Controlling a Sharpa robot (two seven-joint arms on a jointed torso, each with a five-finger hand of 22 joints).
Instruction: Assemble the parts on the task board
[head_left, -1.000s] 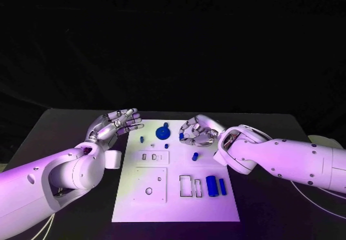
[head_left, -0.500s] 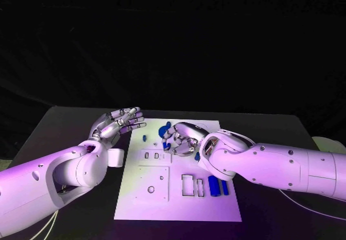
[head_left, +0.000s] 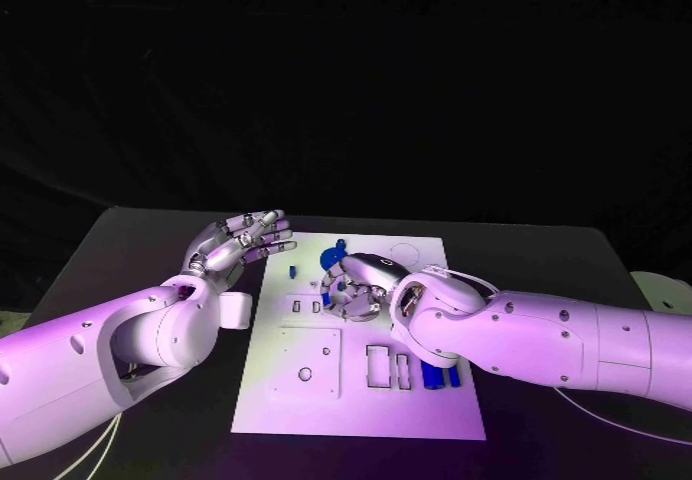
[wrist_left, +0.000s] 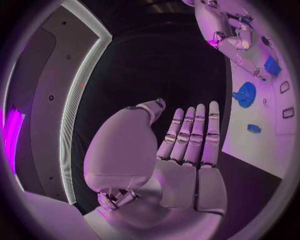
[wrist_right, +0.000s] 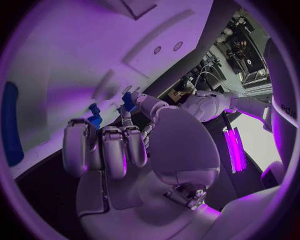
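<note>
White under violet light, the task board (head_left: 310, 400) lies at the middle of the black table (head_left: 116, 250) as the robot works over its upper half. The right hand (head_left: 358, 290) hovers low above the board's middle, fingers curled in; in the right wrist view a small blue part (wrist_right: 128, 101) sits at its fingertips (wrist_right: 119, 137), apparently pinched, with a second blue piece (wrist_right: 95, 121) just beside them. The left hand (head_left: 242, 240) is raised at the board's upper left corner, fingers straight and together, palm bare, holding nothing. A round blue part (head_left: 333, 262) lies on the board between the two hands; long blue parts (head_left: 440, 377) lie toward the board's near right side, partly hidden by the right arm. The step in hand looks like seating the pinched piece into a socket near the board's centre. The next move would call for a slow, straight descent, the piece lined up with its hole before the fingers let go.
</note>
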